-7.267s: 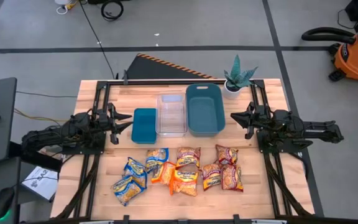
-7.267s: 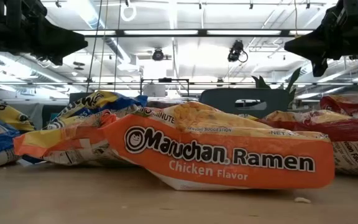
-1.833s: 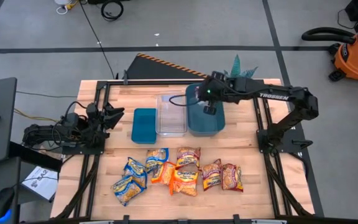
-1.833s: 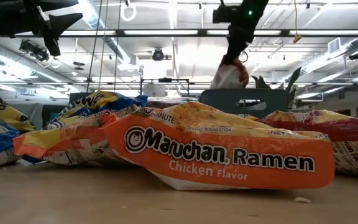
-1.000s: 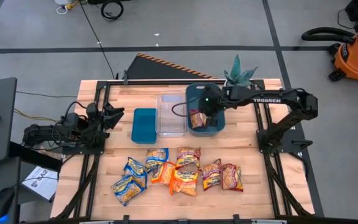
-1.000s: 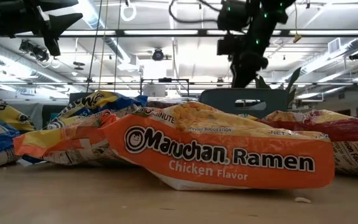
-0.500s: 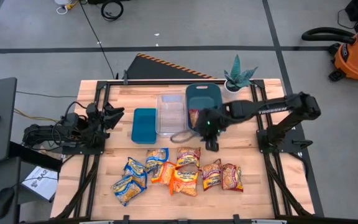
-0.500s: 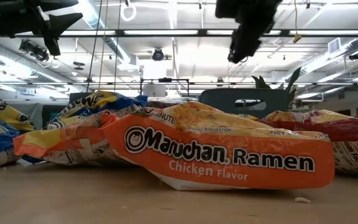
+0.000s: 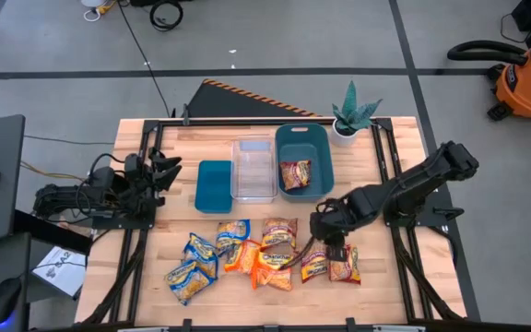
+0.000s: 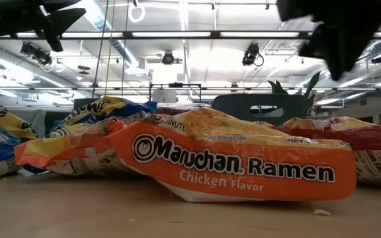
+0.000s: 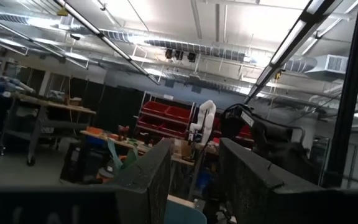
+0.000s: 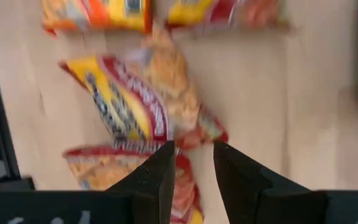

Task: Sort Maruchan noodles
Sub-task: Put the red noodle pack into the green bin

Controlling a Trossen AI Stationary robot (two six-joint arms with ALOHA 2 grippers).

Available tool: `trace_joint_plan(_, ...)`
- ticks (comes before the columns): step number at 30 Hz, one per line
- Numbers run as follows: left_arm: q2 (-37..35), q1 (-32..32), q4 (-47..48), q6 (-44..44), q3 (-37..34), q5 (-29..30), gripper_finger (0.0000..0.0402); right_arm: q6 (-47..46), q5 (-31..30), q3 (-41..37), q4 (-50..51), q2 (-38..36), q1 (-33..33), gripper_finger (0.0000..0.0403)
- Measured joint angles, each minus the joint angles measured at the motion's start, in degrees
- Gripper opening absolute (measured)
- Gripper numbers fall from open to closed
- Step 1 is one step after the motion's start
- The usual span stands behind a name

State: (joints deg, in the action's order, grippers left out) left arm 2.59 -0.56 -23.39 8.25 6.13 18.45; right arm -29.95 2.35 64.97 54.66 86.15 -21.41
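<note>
Several Maruchan packets lie flat in a loose row near the table's near edge: blue-and-yellow ones (image 9: 194,261) on the left, orange ones (image 9: 270,263) in the middle, dark red ones (image 9: 343,263) on the right. One more dark red packet (image 9: 295,174) lies inside the large teal bin (image 9: 325,157). My right gripper (image 9: 333,244) hangs open just above the right-hand dark red packets (image 12: 142,106), fingers pointing down, touching nothing. My left gripper (image 9: 171,169) waits open at the table's left side, raised and level.
A small teal bin (image 9: 214,186) and a clear bin (image 9: 254,170) stand left of the large teal one, along the far half of the table. A potted plant (image 9: 350,115) sits at the far right corner. Bare wood lies between the bins and the packets.
My right gripper released a dark red packet into the large teal bin, where it now lies. It then swung out of the bin toward the near edge and slightly right, descending over the right-hand dark red packets. The other packets have not moved.
</note>
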Motion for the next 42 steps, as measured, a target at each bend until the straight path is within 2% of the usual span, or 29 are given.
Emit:
trace_joint_plan(7, 0.00, 0.00, 0.10, 1.06, 0.00, -0.01, 0.0142, -4.37, 0.12, -6.55, -4.47, 0.08, -3.39, 0.0117)
trace_joint_plan(11, 0.00, 0.00, 0.10, 1.60, 0.00, -0.01, 0.0142, -3.86, 0.24, -9.88, -9.02, 0.08, -5.20, 0.0115)
trace_joint_plan(16, 0.01, 0.00, 0.11, 1.91, 0.00, -0.01, 0.0142, -3.01, -1.85, -12.38, -9.66, 0.08, -6.43, 0.0107)
trace_joint_plan(20, 0.00, 0.00, 0.15, 3.39, 0.00, -0.02, 0.0142, -1.35, -2.34, -13.82, -10.51, 0.07, -6.36, 0.0079)
trace_joint_plan(25, 0.02, 0.00, 0.15, 3.41, 0.00, -0.21, 0.0142, 1.39, -4.20, -14.10, -10.77, 0.07, -5.45, 0.0016)
trace_joint_plan(33, 0.02, -0.01, 0.39, 7.24, 0.00, -0.24, 0.0142, 2.68, -5.76, -8.85, -2.61, 0.09, -3.63, 0.0007)
trace_joint_plan(42, 0.02, 0.00, 0.65, 7.14, 0.00, -0.25, 0.0142, 7.73, -12.69, 0.28, 2.93, -0.06, -3.61, 0.0005)
